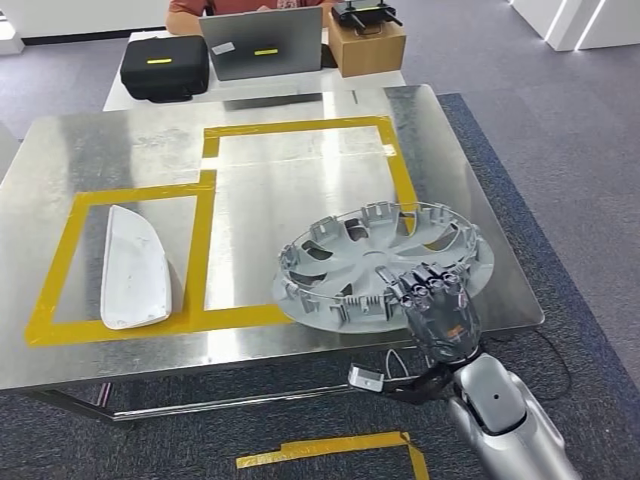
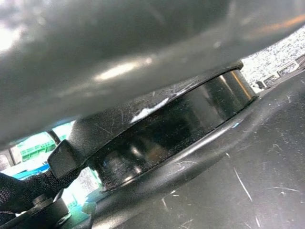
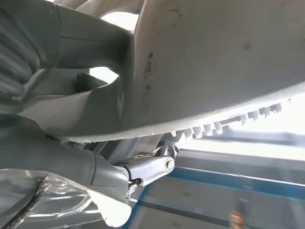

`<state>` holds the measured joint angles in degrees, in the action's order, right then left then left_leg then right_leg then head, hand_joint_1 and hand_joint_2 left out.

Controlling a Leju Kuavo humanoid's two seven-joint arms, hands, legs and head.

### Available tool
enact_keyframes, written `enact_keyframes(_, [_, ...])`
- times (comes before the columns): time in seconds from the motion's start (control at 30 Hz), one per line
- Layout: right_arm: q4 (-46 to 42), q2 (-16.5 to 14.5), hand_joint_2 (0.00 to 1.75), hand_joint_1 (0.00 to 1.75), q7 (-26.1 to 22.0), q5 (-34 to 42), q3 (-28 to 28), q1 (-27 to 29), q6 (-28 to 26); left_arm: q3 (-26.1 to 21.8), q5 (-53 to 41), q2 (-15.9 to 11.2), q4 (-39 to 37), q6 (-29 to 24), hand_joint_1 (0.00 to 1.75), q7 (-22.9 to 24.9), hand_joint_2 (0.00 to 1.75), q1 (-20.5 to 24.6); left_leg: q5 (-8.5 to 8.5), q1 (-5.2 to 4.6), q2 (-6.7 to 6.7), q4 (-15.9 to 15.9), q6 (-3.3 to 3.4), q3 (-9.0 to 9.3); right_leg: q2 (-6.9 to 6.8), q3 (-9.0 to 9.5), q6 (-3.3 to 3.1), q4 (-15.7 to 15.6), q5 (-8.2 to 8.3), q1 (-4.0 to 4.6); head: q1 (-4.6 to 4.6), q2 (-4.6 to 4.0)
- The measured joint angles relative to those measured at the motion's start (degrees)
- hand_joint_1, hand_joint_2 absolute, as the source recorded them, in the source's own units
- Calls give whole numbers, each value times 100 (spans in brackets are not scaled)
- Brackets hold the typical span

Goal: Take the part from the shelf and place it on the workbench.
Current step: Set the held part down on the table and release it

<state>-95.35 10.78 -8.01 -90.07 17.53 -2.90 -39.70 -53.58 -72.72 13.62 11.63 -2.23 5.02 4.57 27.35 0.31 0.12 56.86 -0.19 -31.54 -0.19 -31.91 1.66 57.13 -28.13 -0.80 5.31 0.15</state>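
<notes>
Our right hand (image 1: pixel 440 312) gripped the near rim of the silver wheel cover (image 1: pixel 377 262), fingers hooked over its edge. The cover sat tilted at the near right part of the metal workbench (image 1: pixel 264 190), its near side raised; whether its far edge touched the surface we could not quite tell. In the right wrist view the cover's pale underside (image 3: pixel 223 57) lay close against our hand. To the left, a white curved part (image 1: pixel 133 268) lay flat inside a yellow tape rectangle (image 1: pixel 198 250). On the far table stood a laptop (image 1: pixel 260 42), a black case (image 1: pixel 164 65) and a cardboard box (image 1: pixel 365 45), with a person (image 1: pixel 189 12) seated behind. We could not see our left hand.
</notes>
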Motion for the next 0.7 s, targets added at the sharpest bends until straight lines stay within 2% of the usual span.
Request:
enact_keyframes(0.27, [-1,274,175,175,-166,1,391,-186,-1,61,-31,0,0,2,0,3,0,2,1,0,0,0,0,-4,1,-3,-1,0,-2,0,0,0])
enact_keyframes(0.33, [-36,277,175,175,-412,2,415,-192,-1,80,-33,0,0,1,0,3,0,2,1,0,0,0,1,-4,1,-3,-1,0,-2,0,0,0])
enact_keyframes(0.47, [-210,162,175,175,-1281,3,404,-128,-1,91,-56,0,0,1,0,14,0,4,2,0,0,0,1,-4,1,-4,-1,0,-2,0,-1,0])
enact_keyframes(0.53, [-243,87,175,175,-1498,4,362,-79,-1,94,-75,0,0,2,0,18,0,5,2,0,0,0,1,-4,-1,-4,-1,0,-3,0,-2,0])
enact_keyframes(0.7, [-227,48,175,175,-1408,7,262,-31,-1,97,-91,0,0,10,0,18,0,5,2,-1,0,0,1,-5,1,-3,-1,0,-2,0,0,0])
